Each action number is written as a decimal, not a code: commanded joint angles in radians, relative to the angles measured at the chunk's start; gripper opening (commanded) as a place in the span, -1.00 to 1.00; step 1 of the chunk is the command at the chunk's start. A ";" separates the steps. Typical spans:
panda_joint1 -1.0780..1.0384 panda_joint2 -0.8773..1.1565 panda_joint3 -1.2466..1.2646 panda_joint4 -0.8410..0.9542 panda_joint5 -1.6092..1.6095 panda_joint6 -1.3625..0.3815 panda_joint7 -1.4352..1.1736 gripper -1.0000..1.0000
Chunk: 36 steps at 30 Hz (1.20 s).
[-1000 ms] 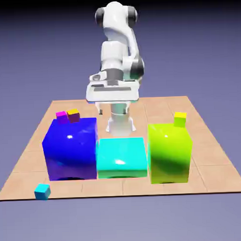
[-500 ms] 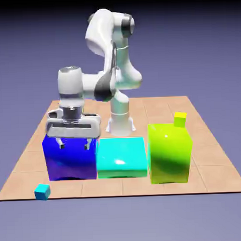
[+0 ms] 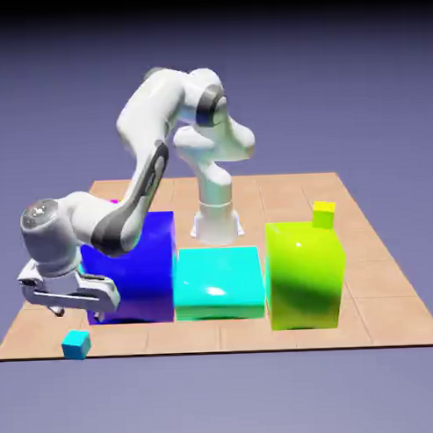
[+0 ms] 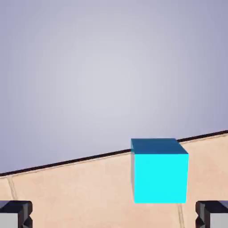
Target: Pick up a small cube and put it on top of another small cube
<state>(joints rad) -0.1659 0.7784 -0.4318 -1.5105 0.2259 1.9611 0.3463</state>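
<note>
At the exterior view's left, we see the gripper [image 3: 79,314] tilted above the near left part of the tiled table [image 3: 233,335]. Its fingers stand wide apart, and we see nothing held between them. Small dark marks show on top of the white wrist [image 3: 49,235], too small for us to read.

Just below the gripper in this view, the small cyan cube [image 3: 76,345] sits at the table's near edge, toward the left corner, apart from the fingers. In the hand view we find it right of the middle, nearer the right-hand fingertip, its bright top toward us and a side face darker.

Next comes the large blue block [image 3: 139,280], partly behind the arm [image 3: 146,126]. A bit of magenta [image 3: 114,202] shows above the arm at the far left, mostly hidden. The large flat cyan block [image 3: 219,286] lies beside the blue one, with the robot's base [image 3: 216,222] at the far side, about the middle. To the right stands the large lime-green block [image 3: 304,278]. At its far right top edge we see the small lemon-yellow cube [image 3: 323,214]; we cannot tell what it rests on.
</note>
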 commanded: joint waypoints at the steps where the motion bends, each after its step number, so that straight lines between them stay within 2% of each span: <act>1: -0.005 0.036 -0.012 0.035 0.006 -0.029 -0.011 0.00; 5: -0.016 0.123 -0.039 0.118 0.021 -0.098 -0.036 0.00; 9: -0.023 0.191 -0.016 0.050 0.047 0.036 -0.049 0.00; 10: -0.023 0.191 -0.016 0.050 0.047 0.036 -0.049 -1.00; 14: -0.016 0.124 -0.039 0.117 0.021 -0.095 -0.036 -1.00; 36: 0.351 -0.672 0.693 -0.398 -0.228 -0.311 0.126 -1.00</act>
<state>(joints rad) 0.2042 0.1061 0.2614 -1.9080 0.0004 1.6498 0.4719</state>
